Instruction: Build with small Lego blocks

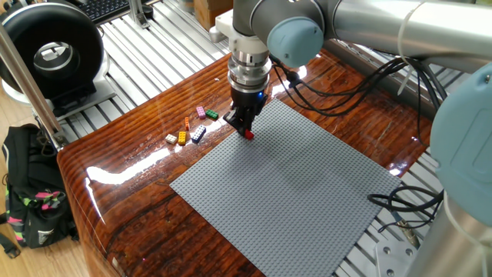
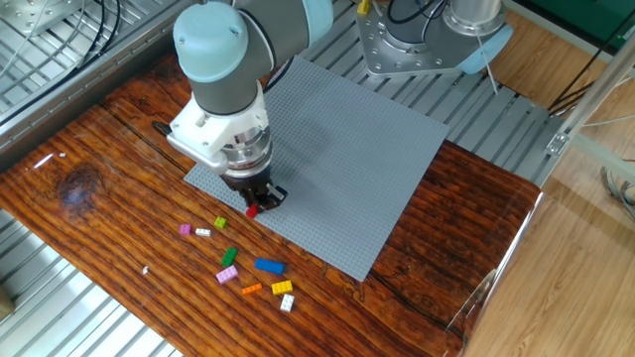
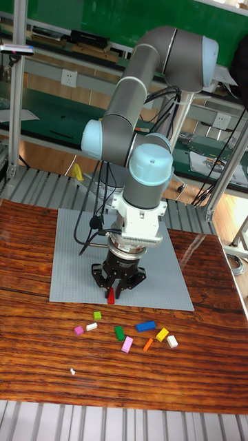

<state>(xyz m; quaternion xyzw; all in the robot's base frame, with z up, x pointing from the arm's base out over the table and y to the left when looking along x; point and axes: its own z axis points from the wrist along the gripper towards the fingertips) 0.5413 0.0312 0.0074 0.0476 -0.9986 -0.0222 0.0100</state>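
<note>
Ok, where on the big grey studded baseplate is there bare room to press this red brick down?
The whole grey studded baseplate is bare. The gripper holds the small red brick over its near edge. It is crowded only off the plate, where loose bricks lie around the blue one on the wooden table.

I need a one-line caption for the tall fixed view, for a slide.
Robot claw holding a red brick at the edge of the grey baseplate, loose colored bricks lying on the wooden table in front.
</note>
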